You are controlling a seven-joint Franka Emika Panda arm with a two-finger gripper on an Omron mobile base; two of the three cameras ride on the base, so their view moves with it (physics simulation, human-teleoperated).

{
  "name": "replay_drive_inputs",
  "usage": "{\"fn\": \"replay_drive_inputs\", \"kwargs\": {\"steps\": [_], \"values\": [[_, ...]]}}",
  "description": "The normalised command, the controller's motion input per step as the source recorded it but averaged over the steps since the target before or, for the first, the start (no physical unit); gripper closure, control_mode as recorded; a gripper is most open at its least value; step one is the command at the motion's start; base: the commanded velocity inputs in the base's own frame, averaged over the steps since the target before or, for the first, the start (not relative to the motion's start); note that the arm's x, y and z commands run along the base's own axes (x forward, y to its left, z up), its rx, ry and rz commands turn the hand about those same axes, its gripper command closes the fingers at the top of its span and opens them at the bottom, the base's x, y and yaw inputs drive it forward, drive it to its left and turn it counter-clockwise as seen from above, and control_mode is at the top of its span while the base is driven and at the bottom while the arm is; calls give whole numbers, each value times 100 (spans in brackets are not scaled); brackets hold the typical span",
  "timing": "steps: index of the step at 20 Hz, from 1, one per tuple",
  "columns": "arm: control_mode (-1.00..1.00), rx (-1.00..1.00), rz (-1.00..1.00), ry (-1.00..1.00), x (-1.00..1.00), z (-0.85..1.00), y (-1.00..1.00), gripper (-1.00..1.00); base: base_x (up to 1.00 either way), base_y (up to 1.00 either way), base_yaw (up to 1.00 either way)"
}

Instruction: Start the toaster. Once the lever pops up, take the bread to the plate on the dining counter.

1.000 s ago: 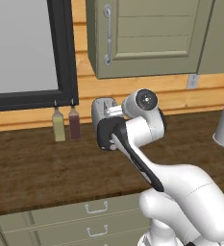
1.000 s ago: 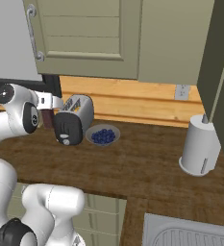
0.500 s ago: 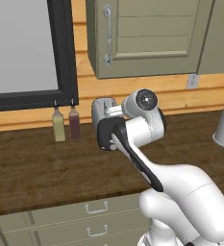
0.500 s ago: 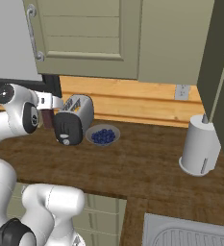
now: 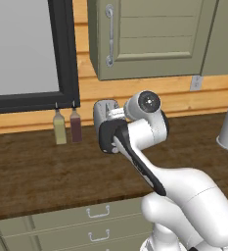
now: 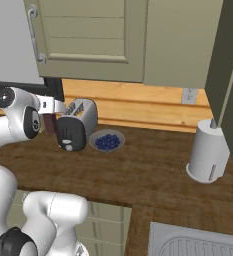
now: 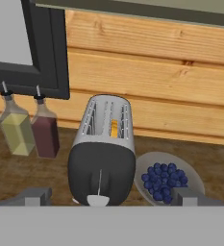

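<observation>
toaster: The toaster (image 7: 103, 158) is sitting on the brown wooden surface (image 6: 153, 170), close to the wood wall. Its black end is facing the camera on the hand, so the part to press is facing the robot.

lever: The lever (image 7: 98, 200) is sitting low on the black end. That looks like the pushed-down spot, so I think the toaster is now heating.

bread: The bread (image 7: 114, 128) is standing deep in one slot. Just a thin golden edge is peeking out. It is staying down there because the lever is down.

end effector: The end effector (image 7: 108, 198) is sitting just in front of the black end, with one finger (image 7: 34, 196) on each side and the lever between them. The fingers are spread wide and are gripping nothing. I think it is letting go so the lever can pop up by itself.

blueberries: A grey bowl of blueberries (image 7: 165, 181) is sitting right beside the toaster. A reach for the bread could bump it.

bottles: Two small bottles (image 7: 31, 129) are standing on the other side, under the dark window frame (image 7: 46, 53).

paper roll: A white paper roll (image 6: 208, 157) is standing far away along the surface.

what comes next: The robot is probably waiting for the pop. The bread is not yet ready to lift.
</observation>
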Motion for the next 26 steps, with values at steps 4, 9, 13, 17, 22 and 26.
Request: {"fn": "replay_drive_inputs", "kwargs": {"steps": [4, 9, 13, 17, 22, 26], "values": [[-100, 0, 0, 0, 0, 0, 0, -100, 0, 0, 0], [-100, 0, 0, 0, 0, 0, 0, -100, 0, 0, 0], [-100, 0, 0, 0, 0, 0, 0, -100, 0, 0, 0], [-100, 0, 0, 0, 0, 0, 0, -100, 0, 0, 0], [-100, 0, 0, 0, 0, 0, 0, -100, 0, 0, 0], [-100, 0, 0, 0, 0, 0, 0, -100, 0, 0, 0]]}}
